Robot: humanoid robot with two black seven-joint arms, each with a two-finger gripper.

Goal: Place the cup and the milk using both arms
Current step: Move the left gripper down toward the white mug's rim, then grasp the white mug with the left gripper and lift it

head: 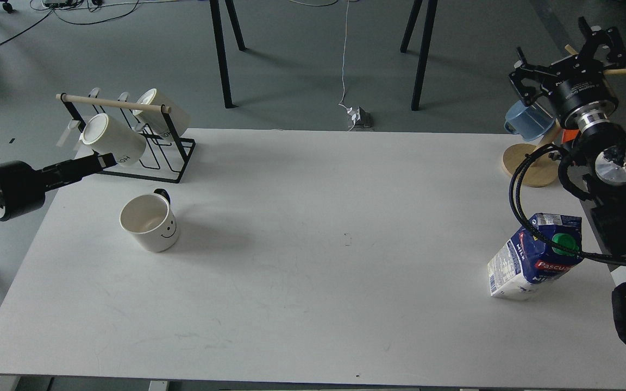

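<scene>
The left gripper [104,161] hangs at the tabletop's [313,304] far-left corner, its dark fingers pointing toward the black wire mug rack [174,163]; they read as one narrow dark bar, so I cannot tell whether they are apart or together, and nothing shows between them. Just beyond its tip, two cream mugs [113,139] with lettering hang tilted on the rack under a wooden dowel [113,102], closed bottoms turned toward the camera. Near the gripper, toward the near edge, the cup [150,222] stands upright on the left part of the tabletop, its smiley face toward the front and its black handle at the back; its inside is bare white, with no visible contents. The right gripper [527,76] is raised above the far-right corner, its black fingers apart and holding nothing. Just below it, a blue cup [529,122] hangs tilted on a wooden stand with a round base [525,163] at the far-right edge, a bit of orange showing behind the arm. Well apart from that gripper, the milk [533,258] stands near the right edge, green cap on, with a black cable [519,195] from the arm crossing in front of its top.
</scene>
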